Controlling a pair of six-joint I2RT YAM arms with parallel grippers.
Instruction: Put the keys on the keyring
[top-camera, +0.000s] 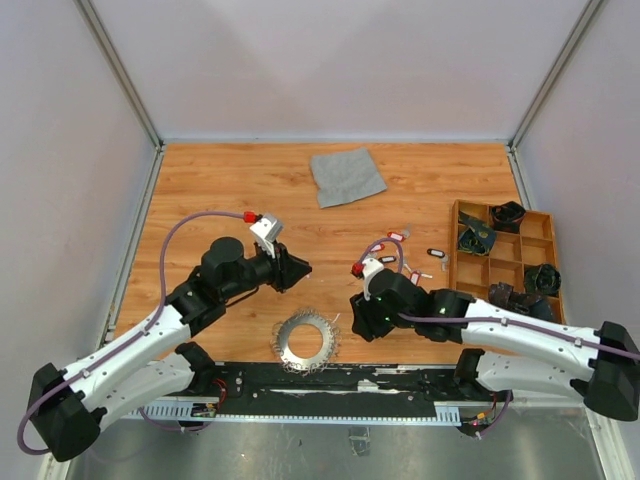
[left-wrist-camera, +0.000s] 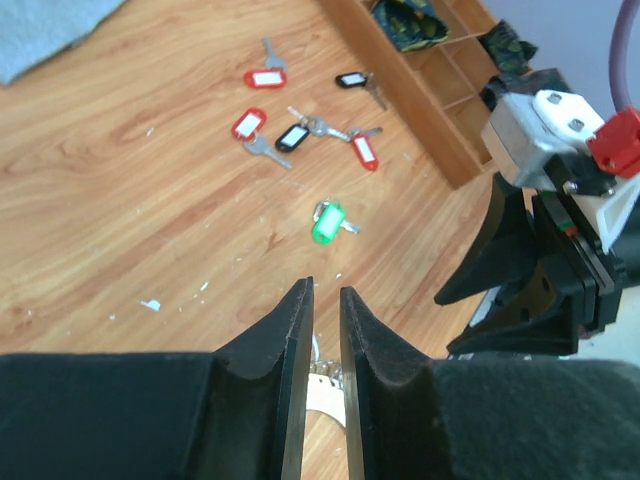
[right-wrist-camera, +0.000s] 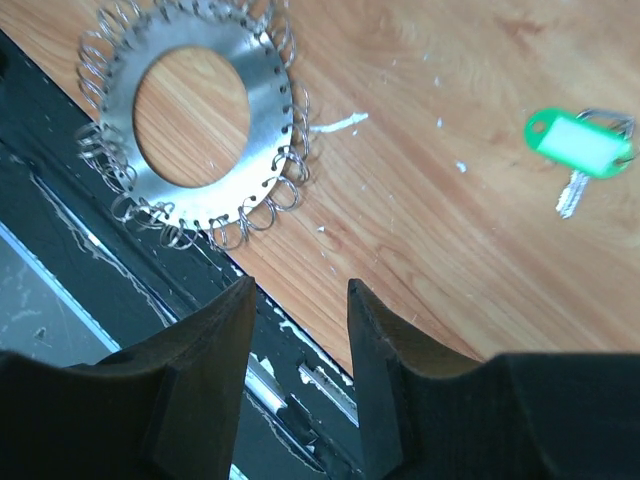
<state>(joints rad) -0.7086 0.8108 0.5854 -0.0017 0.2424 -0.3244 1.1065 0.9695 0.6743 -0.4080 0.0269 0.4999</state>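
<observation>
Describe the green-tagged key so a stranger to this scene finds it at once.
On the right of the table stands a wooden tray; left of it lies a scatter of tagged keys. The green-tagged key lies alone, apart from them, toward the keyring. Only its tag is green; the others are red or black.

**Left fingers (left-wrist-camera: 290, 340):** narrow gap between them. Ahead, bare counter (left-wrist-camera: 120, 200) runs clear to the green-tagged key (left-wrist-camera: 327, 222). The scattered keys (left-wrist-camera: 300, 130) lie farther ahead, with the wooden tray (left-wrist-camera: 420, 100) wall to their right. The right arm's wrist (left-wrist-camera: 540, 270) stands close on the right and blocks that side. The left side is open wood.

**Right fingers (right-wrist-camera: 225, 330):** parted, nothing between them. The black rail (right-wrist-camera: 150, 300) lies under the tips. The keyring (right-wrist-camera: 190, 110) lies flat ahead-left and the green-tagged key ahead-right, with a free lane of wood between them.
</observation>
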